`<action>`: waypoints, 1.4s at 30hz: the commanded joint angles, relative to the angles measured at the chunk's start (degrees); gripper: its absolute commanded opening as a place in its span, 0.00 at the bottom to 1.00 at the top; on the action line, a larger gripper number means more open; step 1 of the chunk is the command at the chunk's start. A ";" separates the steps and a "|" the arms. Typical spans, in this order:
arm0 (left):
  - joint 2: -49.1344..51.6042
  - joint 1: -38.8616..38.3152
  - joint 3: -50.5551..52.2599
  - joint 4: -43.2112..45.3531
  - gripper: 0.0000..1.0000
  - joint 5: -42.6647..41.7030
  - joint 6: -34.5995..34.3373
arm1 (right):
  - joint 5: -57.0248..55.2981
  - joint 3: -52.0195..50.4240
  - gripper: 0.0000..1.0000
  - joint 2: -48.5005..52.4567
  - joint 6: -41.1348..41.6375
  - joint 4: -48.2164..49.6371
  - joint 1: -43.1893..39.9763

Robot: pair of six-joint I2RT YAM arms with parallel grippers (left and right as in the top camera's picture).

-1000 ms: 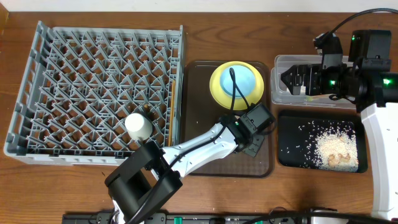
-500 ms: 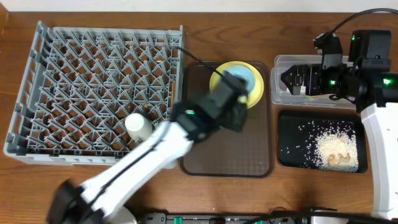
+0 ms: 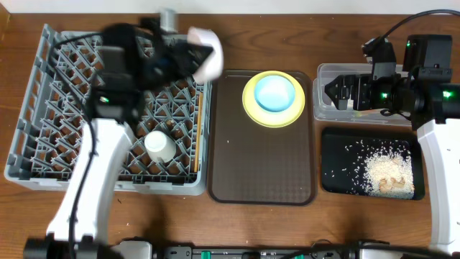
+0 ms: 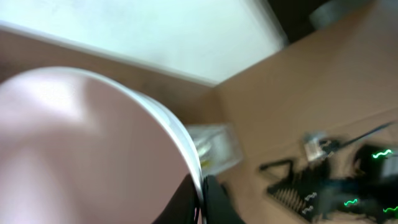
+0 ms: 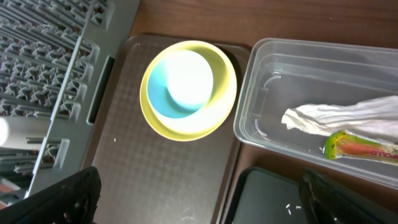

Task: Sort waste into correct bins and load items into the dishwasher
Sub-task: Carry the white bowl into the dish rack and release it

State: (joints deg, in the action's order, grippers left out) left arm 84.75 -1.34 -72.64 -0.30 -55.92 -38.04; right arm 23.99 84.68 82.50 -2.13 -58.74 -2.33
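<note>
OK, left gripper (image 3: 191, 57) is clamped on the rim of the white bowl (image 3: 205, 56), carried high over the far right corner of the dish rack (image 3: 43, 86). Both views of it are motion-blurred. The left wrist view shows the bowl's wall filling the left of the shot, dark fingertips (image 4: 212, 204) at the rim, and the table, clear tub and right arm beyond. Step in hand, as I read it: seat this bowl in the rack. Slow down before descending. The bowl hangs roughly over the rack's right wall, so shift inward first. Pick a free row away from the white cup-like item (image 3: 159, 146) standing among the pegs. Tilt the bowl so it drops on edge between two peg rows, and let go only once the pegs take the weight. Right gripper (image 3: 336, 90) hovers over the clear tub (image 3: 327, 111), fingers apart, holding nothing. Napkin (image 5: 336, 115) and wrapper (image 5: 360, 148) lie in the tub, rice (image 3: 384, 173) on the black tray (image 3: 334, 165). Yellow plate (image 3: 251, 108) with the light blue bowl (image 3: 274, 92) on it sits on the brown tray (image 3: 262, 165), not yet loaded.
</note>
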 commanded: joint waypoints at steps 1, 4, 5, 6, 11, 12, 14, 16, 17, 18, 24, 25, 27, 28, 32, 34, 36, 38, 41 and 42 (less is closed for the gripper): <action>6.34 5.64 -0.13 7.72 0.07 -18.32 -14.67 | 0.20 0.24 0.99 0.28 -0.31 -0.02 -0.22; 12.98 8.83 -0.13 14.97 0.08 -22.25 -21.81 | 0.20 0.24 0.99 0.28 -0.28 -0.02 -0.22; 15.32 9.53 -0.13 16.94 0.08 -23.54 -24.00 | 0.20 0.24 0.99 0.28 -0.31 -0.02 -0.22; 16.39 9.84 -0.13 17.68 0.08 -24.15 -24.81 | 0.20 0.24 0.99 0.28 -0.31 -0.02 -0.22; 25.03 11.30 -0.13 21.05 0.08 -28.52 -28.30 | 0.20 0.24 0.99 0.28 -0.31 -0.02 -0.22; 25.94 11.30 -0.13 21.09 0.08 -28.74 -28.30 | 0.20 0.24 0.99 0.28 -0.28 -0.02 -0.22; 27.41 11.30 -0.13 21.09 0.08 -28.98 -28.28 | 0.20 0.24 0.99 0.28 -0.31 -0.02 -0.22; 28.33 11.13 -0.13 21.09 0.08 -29.83 -29.44 | 0.20 0.24 0.99 0.28 -0.28 -0.02 -0.22; 28.33 10.95 -0.13 21.14 0.08 -30.03 -29.75 | 0.20 0.24 0.99 0.28 -0.28 -0.02 -0.22; 28.30 10.80 -0.13 21.99 0.08 -30.27 -29.92 | 0.20 0.24 0.99 0.28 -0.31 -0.02 -0.22; 28.44 10.54 -0.11 26.77 0.08 -29.59 -31.01 | 0.17 0.24 0.99 0.28 -0.31 -0.02 -0.22; 28.55 10.54 -0.11 26.77 0.08 -29.62 -30.75 | 0.20 0.24 0.99 0.28 -0.31 -0.02 -0.22; 29.00 10.54 -0.04 26.75 0.08 -29.66 -30.60 | 0.20 0.24 0.99 0.28 -0.31 -0.02 -0.22; 29.22 10.54 0.00 26.75 0.08 -29.83 -30.60 | 0.20 0.24 0.99 0.28 -0.28 -0.02 -0.22; 31.06 10.54 0.07 26.64 0.08 -30.91 -29.97 | 0.20 0.24 0.99 0.28 -0.31 -0.02 -0.22; 31.98 10.56 0.07 26.43 0.08 -30.93 -29.97 | 0.20 0.24 0.99 0.28 -0.31 -0.02 -0.22; 32.81 10.95 0.07 26.40 0.08 -30.88 -29.94 | 0.20 0.24 0.99 0.28 -0.31 -0.02 -0.22; 33.31 11.45 0.07 26.40 0.08 -30.86 -29.90 | 0.20 0.24 0.99 0.28 -0.31 -0.02 -0.22; 33.57 13.09 0.07 26.43 0.16 -30.58 -29.40 | 0.20 0.24 0.99 0.28 -0.31 -0.02 -0.22; 33.57 13.62 0.07 26.58 0.17 -30.42 -28.89 | 0.20 0.24 0.99 0.28 -0.28 -0.02 -0.22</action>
State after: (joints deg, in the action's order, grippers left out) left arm 117.14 10.83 -72.58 25.91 -86.21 -68.66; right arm 23.94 84.68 82.56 -2.13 -58.81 -2.33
